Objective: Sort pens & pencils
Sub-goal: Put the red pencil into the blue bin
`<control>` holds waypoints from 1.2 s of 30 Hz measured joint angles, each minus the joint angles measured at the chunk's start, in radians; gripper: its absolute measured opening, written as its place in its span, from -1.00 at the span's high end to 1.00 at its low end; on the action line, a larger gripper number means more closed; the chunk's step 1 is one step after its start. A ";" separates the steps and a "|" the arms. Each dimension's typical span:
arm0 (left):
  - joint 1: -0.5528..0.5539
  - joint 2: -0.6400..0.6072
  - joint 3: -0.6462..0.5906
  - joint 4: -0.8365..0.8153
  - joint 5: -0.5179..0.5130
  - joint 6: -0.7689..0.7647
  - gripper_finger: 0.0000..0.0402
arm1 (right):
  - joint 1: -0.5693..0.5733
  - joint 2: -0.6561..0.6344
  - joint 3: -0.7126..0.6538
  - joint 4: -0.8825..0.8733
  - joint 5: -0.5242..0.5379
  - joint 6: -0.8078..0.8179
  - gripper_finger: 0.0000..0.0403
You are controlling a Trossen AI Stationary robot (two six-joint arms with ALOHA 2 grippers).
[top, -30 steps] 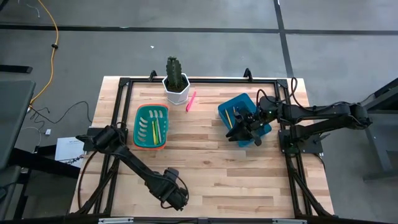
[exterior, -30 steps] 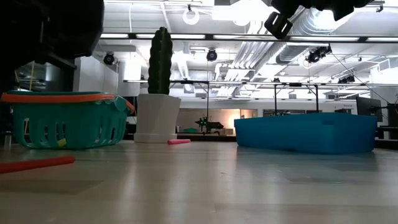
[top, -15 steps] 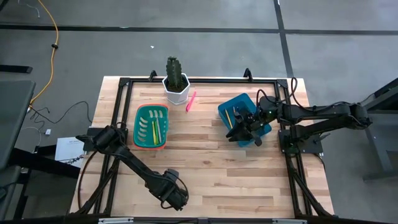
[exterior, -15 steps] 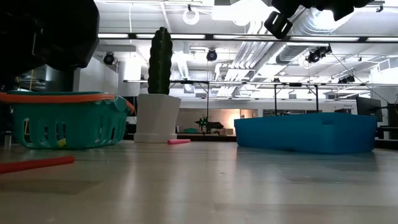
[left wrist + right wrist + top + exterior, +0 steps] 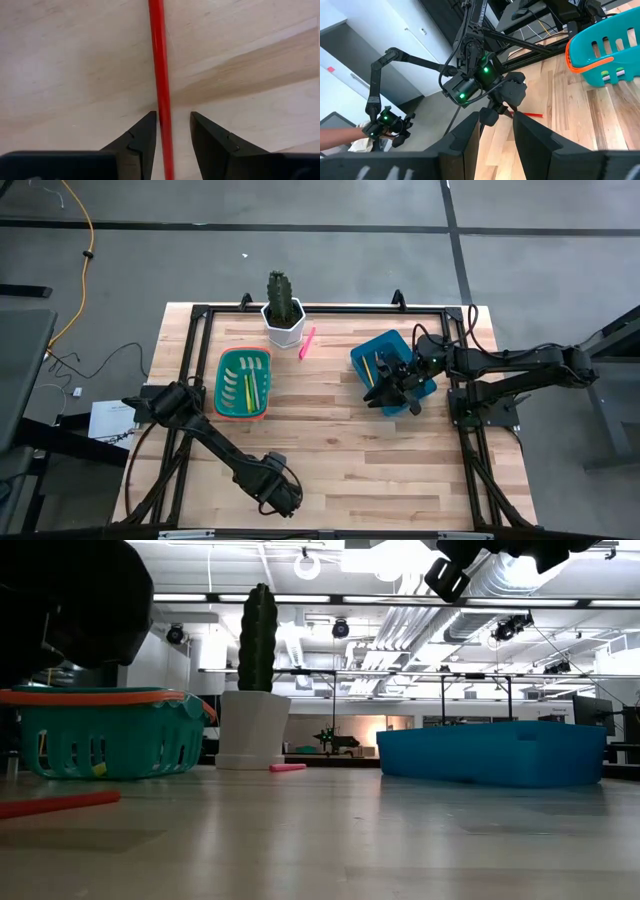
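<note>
My left gripper [image 5: 172, 116] is at the table's near edge [image 5: 281, 496], pointing down, open. Its fingers stand on either side of a thin red pencil [image 5: 159, 60] lying flat on the wood; whether they touch it does not show. That pencil also shows in the low view [image 5: 60, 803]. My right gripper [image 5: 496, 117] hangs open and empty over the blue bin [image 5: 390, 365], which holds a yellow-orange pencil [image 5: 366, 366]. A hot-pink pen [image 5: 307, 341] lies on the table beside the cactus pot. The teal basket [image 5: 244, 383] holds yellow and green sticks.
A cactus in a white pot [image 5: 283, 310] stands at the far edge, between basket and bin. A black frame rail [image 5: 320, 308] runs around the table. Bare wood [image 5: 340, 450] lies in the middle and near right of the table.
In the low view, my left arm's dark bulk has drawn back a little toward the table's left. The pencil, the pen and the containers lie where they were.
</note>
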 joint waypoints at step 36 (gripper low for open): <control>0.000 0.000 0.001 -0.006 -0.004 0.002 0.97 | 0.000 0.000 0.000 -0.004 0.000 -0.014 0.46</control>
